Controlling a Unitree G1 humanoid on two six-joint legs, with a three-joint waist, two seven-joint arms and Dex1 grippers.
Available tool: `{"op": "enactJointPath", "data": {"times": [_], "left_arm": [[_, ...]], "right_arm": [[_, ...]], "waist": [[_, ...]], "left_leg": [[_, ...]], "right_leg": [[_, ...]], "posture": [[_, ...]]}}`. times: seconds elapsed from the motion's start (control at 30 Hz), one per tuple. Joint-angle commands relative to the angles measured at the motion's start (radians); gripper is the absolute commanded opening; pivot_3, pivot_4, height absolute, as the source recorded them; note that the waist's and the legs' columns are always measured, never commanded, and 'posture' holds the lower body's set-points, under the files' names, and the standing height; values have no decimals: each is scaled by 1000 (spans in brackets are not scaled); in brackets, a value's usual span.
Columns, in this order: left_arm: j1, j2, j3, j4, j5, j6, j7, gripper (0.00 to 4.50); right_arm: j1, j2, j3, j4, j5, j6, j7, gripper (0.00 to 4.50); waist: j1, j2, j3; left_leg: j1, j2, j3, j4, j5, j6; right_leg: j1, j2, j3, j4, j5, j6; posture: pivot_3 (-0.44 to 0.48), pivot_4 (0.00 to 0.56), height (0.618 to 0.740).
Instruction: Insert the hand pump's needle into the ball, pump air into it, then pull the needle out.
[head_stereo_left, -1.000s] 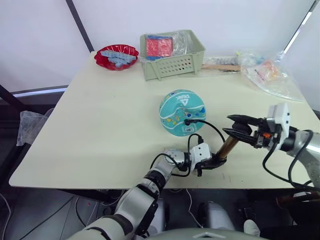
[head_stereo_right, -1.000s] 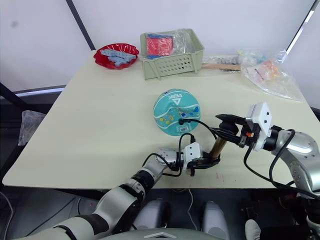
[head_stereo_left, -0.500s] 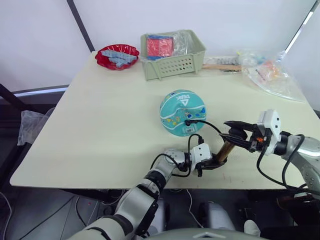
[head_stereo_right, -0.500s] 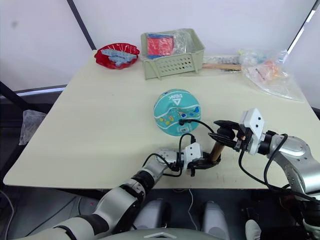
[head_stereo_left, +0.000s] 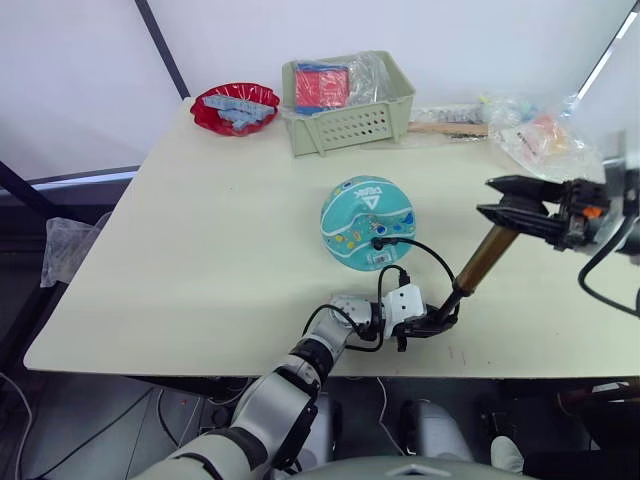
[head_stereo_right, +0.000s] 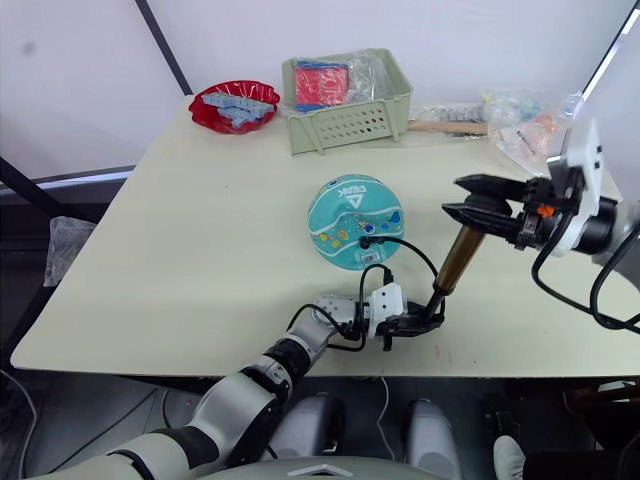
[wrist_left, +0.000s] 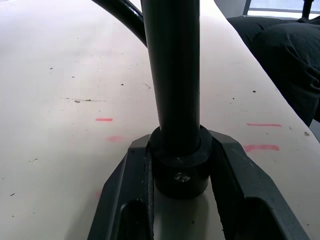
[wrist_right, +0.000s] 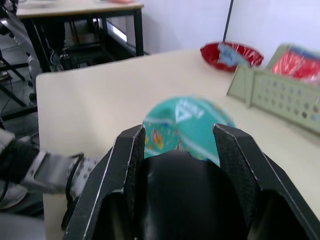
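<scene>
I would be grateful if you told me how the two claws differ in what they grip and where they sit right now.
The left claw sits low at the table's near edge, shut on the hand pump's black base; the right claw is raised above the table, shut on its black handle. The left lies nearer the ball than the right. Both hold the same tilted pump.

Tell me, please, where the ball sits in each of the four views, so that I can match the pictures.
Left eye view: the ball is on the table, just right of centre.
Right eye view: the ball is near the centre.
Left wrist view: not in it.
Right wrist view: the ball lies beyond the right gripper, between its fingers.
Shared landmark: the green basket, behind the ball.
</scene>
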Motion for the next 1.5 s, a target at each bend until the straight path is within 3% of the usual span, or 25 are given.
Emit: {"op": "enactJointPath", "data": {"times": [0.03, 0.2, 0.37, 0.63, 0.93, 1.23, 1.5], "left_arm": [[48, 33, -39, 77, 66, 40, 1, 1034], [49, 27, -30, 77, 54, 48, 1, 1034], [47, 24, -30, 75, 53, 51, -1, 1034], [56, 30, -38, 69, 61, 54, -1, 1034], [55, 34, -41, 65, 66, 57, -5, 1034], [52, 40, -43, 66, 68, 59, -10, 1034], [52, 41, -41, 64, 64, 61, -15, 1034]], "right_arm": [[-62, -42, -93, 20, 20, 1, -23, 1652], [-68, -31, -86, 20, 40, 22, -37, 1629], [133, 30, 24, -31, -95, -54, -13, 1629], [311, 140, 178, 17, -309, -268, 2, 1628], [386, 225, 285, 126, -459, -427, 6, 1628], [338, 210, 225, 71, -400, -403, 15, 1627], [203, 104, 38, -35, -182, -205, -11, 1627]], "waist": [[-1, 0, 0], [0, 0, 0], [2, -3, -3], [-2, -11, -13], [-2, -14, -19], [-1, -13, -19], [1, -3, -8]], "left_leg": [[0, 0, 0, 0, 0, 0], [0, 0, 0, 0, 0, 0], [0, 0, -2, -1, 0, 0], [2, 1, -2, 0, 0, 0], [2, 1, -3, -1, 0, 0], [2, 1, -3, -1, 0, 0], [0, 0, -2, -1, 0, 0]], "right_leg": [[0, 0, 0, 0, 0, 0], [0, 0, 0, 0, 0, 0], [0, 0, -1, -1, 0, 0], [1, 1, -2, 0, 0, 0], [2, 1, -2, 0, 0, 0], [2, 1, -2, 0, 0, 0], [0, 1, -2, 0, 0, 0]], "posture": [[0, 150, 738], [0, 150, 738], [0, 150, 738], [0, 150, 738], [0, 150, 738], [0, 150, 738], [0, 150, 738]]}}
